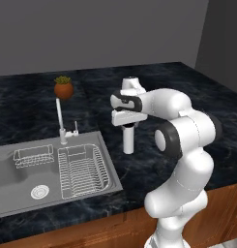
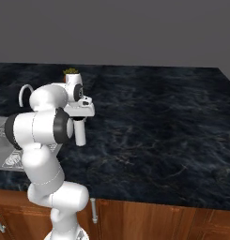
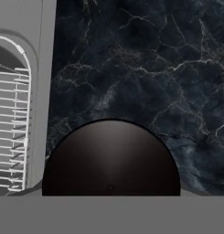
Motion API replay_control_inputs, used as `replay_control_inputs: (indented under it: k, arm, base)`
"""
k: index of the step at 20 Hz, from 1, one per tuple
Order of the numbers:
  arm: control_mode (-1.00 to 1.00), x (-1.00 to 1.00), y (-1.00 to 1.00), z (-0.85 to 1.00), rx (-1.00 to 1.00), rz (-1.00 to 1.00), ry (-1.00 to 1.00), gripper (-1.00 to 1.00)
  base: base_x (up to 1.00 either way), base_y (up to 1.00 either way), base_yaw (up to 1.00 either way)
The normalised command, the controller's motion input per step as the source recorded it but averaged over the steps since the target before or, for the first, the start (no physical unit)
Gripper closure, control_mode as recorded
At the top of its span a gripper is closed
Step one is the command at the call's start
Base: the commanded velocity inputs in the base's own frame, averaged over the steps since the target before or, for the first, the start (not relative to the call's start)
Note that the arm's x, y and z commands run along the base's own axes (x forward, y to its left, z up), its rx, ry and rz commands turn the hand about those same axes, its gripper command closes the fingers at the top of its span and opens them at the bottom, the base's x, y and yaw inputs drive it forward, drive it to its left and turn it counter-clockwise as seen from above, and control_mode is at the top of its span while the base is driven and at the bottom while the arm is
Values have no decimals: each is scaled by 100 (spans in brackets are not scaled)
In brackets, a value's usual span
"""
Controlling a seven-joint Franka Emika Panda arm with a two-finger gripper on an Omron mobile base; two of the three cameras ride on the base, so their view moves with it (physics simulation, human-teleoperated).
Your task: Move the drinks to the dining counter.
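The arm is folded at the elbow, hand pointing straight down, its gripper (image 1: 128, 127) pinching the top of the tall white bottle (image 1: 128, 142), which hangs upright below it over the black counter (image 1: 187, 92), beside the sink (image 1: 23, 186).

Flat, even rendered lighting, moderately dim; no clear light source. No distinct shadow on the dining counter (image 1: 154, 164) below the gripper (image 1: 128, 127), at the base of the white cylinder (image 1: 128, 140). Faint sheen on the black cap (image 3: 111, 160) right under the hand camera. No glare, no motion blur. Low-res, slightly soft textures; no visible edge distortion.
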Motion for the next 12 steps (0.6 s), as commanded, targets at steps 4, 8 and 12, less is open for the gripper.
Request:
replay_control_inputs:
  k: [4,8,12]
  arm:
    - [-100,0,0,0,0,0,0,-100]
    - [-100,0,0,0,0,0,0,-100]
    - [-100,-16,0,0,0,0,-3,-100]
  base:
    - [0,0,0]
    - [0,0,0]
    - [0,0,0]
